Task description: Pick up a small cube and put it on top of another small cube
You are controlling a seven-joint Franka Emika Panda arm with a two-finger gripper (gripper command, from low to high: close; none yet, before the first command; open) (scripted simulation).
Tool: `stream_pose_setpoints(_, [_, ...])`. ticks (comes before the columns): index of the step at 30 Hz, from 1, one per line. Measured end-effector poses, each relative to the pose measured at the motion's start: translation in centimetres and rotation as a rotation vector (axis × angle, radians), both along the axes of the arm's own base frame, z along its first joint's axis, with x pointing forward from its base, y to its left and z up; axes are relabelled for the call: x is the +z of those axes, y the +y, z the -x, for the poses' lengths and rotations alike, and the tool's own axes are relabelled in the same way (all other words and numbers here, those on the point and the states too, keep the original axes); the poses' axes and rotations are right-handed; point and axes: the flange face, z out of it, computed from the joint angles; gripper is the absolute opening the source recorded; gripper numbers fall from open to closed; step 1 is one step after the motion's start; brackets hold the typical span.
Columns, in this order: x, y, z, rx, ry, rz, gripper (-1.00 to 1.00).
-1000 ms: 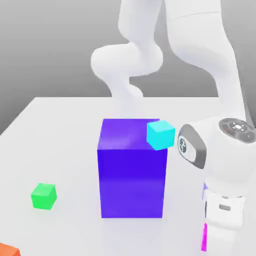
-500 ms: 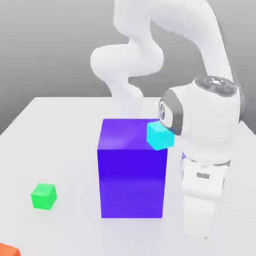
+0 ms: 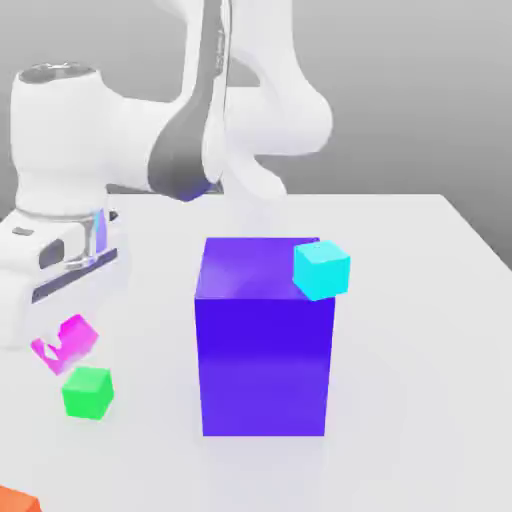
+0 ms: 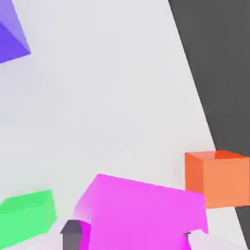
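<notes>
End effector (image 3: pixel 66 343) clenched on the tilted magenta cube (image 3: pixel 68 340), held clear of the surface (image 3: pixel 420 300). Green cube (image 3: pixel 87 391) sits just below it; big purple-blue cube (image 3: pixel 265 335) stands beside.

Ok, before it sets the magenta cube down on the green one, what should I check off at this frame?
1. Magenta cube held in the fingers: ok.
2. Magenta cube off the table: ok.
3. Green cube top bare: ok.
4. Magenta cube centred over green cube: not ok, it sits up and toward the exterior view's left.
5. Magenta cube level: not ok, tilted.
6. Orange cube apart from green cube: ok.
</notes>
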Motion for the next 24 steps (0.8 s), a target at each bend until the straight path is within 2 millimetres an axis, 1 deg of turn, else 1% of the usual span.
stream_pose_setpoints(4, [-1.8,-2.0,3.9,0.05,0.048,-0.04,-1.0])
stream_pose_setpoints(5, [-2.5,-2.1,4.7,0.068,0.065,-0.053,-1.0])
stream_pose_setpoints(6, [-2.9,-2.0,5.0,0.081,0.073,-0.06,-1.0])
stream_pose_setpoints(11, [-4.0,-2.0,4.8,0.101,0.072,-0.068,-1.0])
stream_pose_setpoints(15, [-5.2,-2.0,4.5,0.104,0.068,-0.069,-1.0])
stream_pose_setpoints(19, [-6.9,-2.0,4.6,0.102,0.069,-0.068,-1.0])
stream_pose_setpoints(23, [-9.1,-2.0,5.1,0.097,0.076,-0.068,-1.0])
stream_pose_setpoints(24, [-9.6,-1.9,5.2,0.095,0.079,-0.067,1.0])
